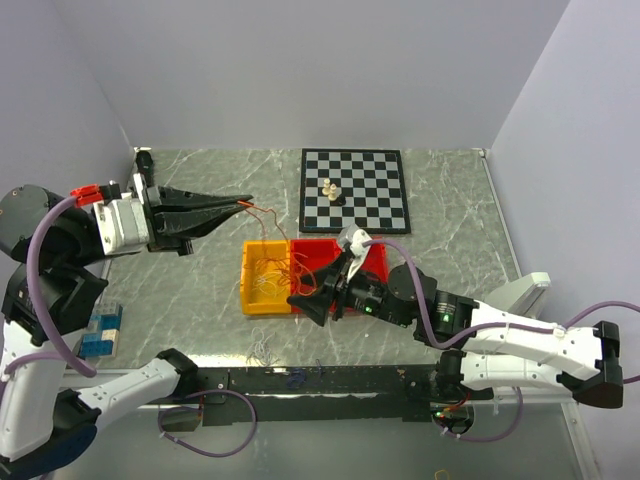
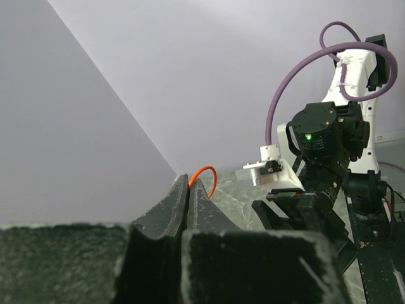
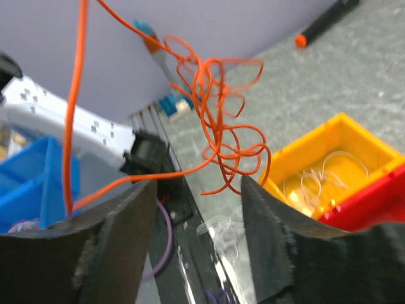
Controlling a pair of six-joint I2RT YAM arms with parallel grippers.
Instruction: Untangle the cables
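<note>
1 thin orange wire [image 3: 218,117] w/ loopy knot hangs pinched in L jaws, R jaws wide; 1 yellow bin [image 1: 247,282] + 1 red bin [image 1: 316,242], both boxy plastic.

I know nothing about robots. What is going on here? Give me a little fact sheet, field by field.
Left pincer: shut on the orange wire, with a loop poking out past the tips
Right pincer: open, with the wire's tangle hanging in front of it
Yellow bin: holds thin pale wires
Red bin: right beside the yellow one
Chessboard: at the back of the table, with a few pieces on it
Untangling: not done, the orange wire is knotted
</note>
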